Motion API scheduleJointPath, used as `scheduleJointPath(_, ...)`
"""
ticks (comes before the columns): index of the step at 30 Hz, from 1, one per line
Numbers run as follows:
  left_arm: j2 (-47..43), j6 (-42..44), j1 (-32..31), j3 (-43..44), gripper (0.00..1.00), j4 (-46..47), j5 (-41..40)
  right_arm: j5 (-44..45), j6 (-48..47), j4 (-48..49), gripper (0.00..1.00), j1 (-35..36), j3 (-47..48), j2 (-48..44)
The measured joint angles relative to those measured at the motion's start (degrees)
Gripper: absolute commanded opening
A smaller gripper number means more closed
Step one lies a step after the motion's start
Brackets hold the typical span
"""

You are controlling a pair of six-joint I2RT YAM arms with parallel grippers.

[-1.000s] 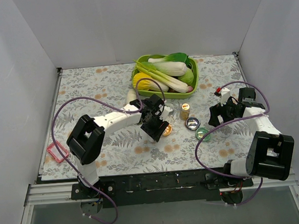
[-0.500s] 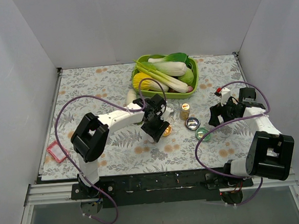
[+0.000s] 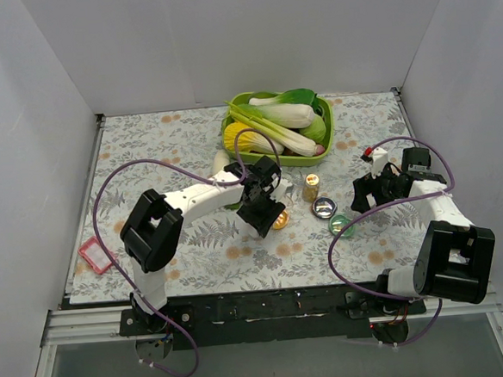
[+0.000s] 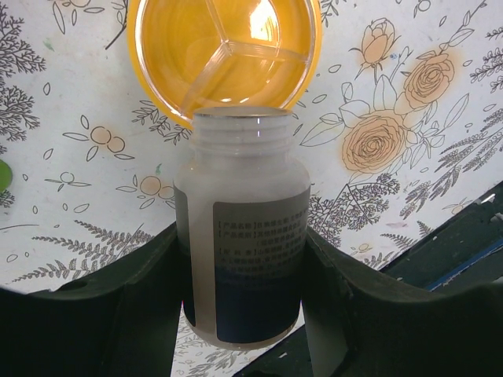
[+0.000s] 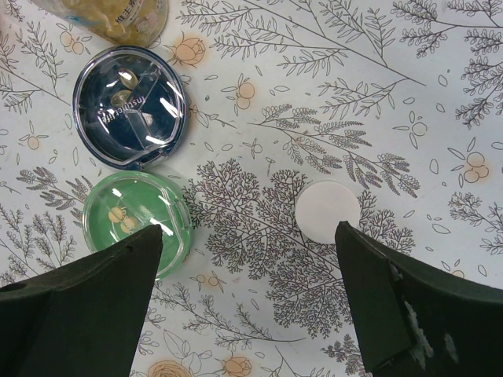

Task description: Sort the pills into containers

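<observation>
Orange dish (image 4: pixel 228 47): sits at the top centre of the left wrist view on the floral tablecloth (image 4: pixel 63 157). It is translucent and divided into three compartments. In the overhead view it lies at mid-frame, just right of the left gripper (image 3: pixel 264 212).

Dark blue dish (image 5: pixel 132 106) and green dish (image 5: pixel 137 222): they stand just beside each other at the left of the right wrist view, blue above green. A few small yellowish pills (image 5: pixel 118 214) show in each. In the overhead view both lie right of the orange dish, apart from it.

Pill bottle (image 4: pixel 244 259): frosted white with a grey label and uncapped. Its open mouth points at the orange dish and overlaps the dish's near rim in the left wrist view.

Left gripper: the fingers are pinched on the pill bottle's body, one on each side.

Right gripper (image 5: pixel 248 236): the fingers are spread wide with nothing between them, above the cloth to the right of the green dish.

Other items: a white disc (image 5: pixel 328 211) lies flat on the cloth right of centre. An amber bottle (image 3: pixel 311 187) stands above the dark blue dish. A lime-green tray (image 3: pixel 326 144) of vegetables is at upper centre. A pink frame (image 3: pixel 95 255) lies at far left.
</observation>
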Motion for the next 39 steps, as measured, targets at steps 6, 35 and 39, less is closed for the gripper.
scheduleJointPath(6, 0.37, 0.0, -0.09, 1.03, 0.0, -1.29, -0.28, 0.0, 0.02, 0.0, 0.98, -0.02, 0.0, 0.0)
scheduleJointPath(35, 2.97, -0.42, -0.9, 4.96, 0.0, -5.66, -1.84, -0.02, -0.15, -0.07, 0.98, -0.35, 0.0, 0.55)
scheduleJointPath(39, 3.45, -0.7, -0.98, 5.64, 0.0, -6.08, -2.12, -0.04, -0.17, -0.09, 0.98, -0.35, 0.0, 0.66)
